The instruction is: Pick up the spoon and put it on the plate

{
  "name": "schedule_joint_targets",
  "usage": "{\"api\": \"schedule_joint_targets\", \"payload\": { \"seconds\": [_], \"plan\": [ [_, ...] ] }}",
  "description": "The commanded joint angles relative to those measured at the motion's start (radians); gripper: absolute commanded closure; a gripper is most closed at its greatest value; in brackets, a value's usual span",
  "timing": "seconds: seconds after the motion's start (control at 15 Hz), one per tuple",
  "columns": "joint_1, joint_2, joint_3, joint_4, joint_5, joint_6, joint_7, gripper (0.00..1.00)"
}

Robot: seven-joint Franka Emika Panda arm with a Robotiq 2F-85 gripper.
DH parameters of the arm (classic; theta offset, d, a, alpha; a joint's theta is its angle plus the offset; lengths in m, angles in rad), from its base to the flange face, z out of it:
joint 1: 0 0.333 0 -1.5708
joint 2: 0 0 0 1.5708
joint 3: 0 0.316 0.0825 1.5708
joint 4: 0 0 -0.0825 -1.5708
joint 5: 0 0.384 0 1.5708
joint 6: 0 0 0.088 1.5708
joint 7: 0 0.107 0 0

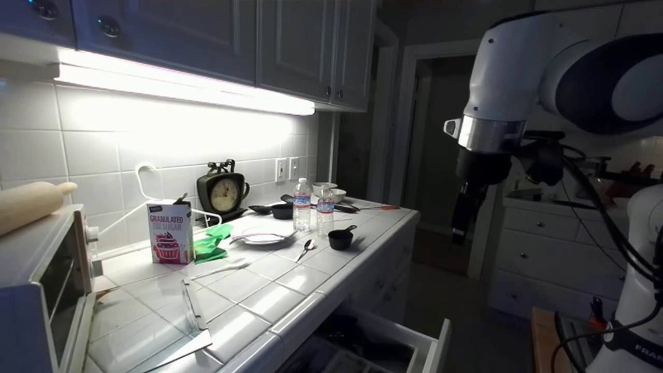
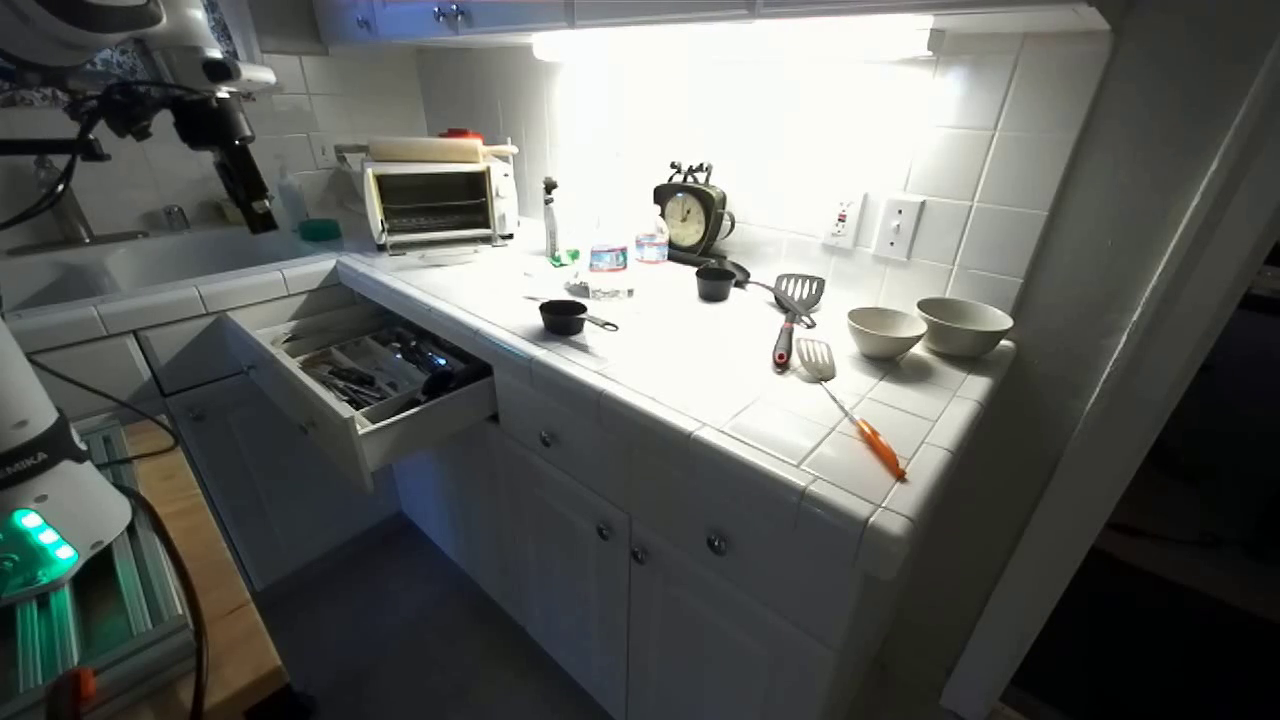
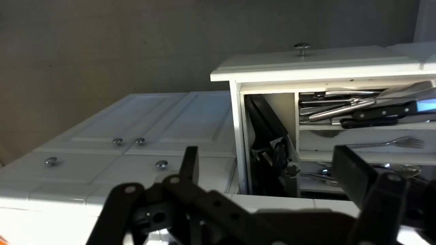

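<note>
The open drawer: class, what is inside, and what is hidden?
In the wrist view, the drawer holds a fork, a black-handled knife and dark items. The gripper covers part of it; whatever lies beneath them cannot be seen.

White plate (image 1: pixel 264 240), grey spoon (image 1: pixel 308 246), black gripper (image 3: pixel 267 160), white sugar box (image 1: pixel 171 234) (pink cupcake print (image 1: pixel 168 248))

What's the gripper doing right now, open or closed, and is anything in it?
Gripper: open, holding nothing.
</note>
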Motion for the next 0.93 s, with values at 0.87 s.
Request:
{"api": "schedule_joint_targets", "payload": {
  "seconds": [0.87],
  "plan": [
    [-0.013, 0.227, -0.131, 0.044, -0.092, 0.382, -0.171, 0.00]
  ]
}}
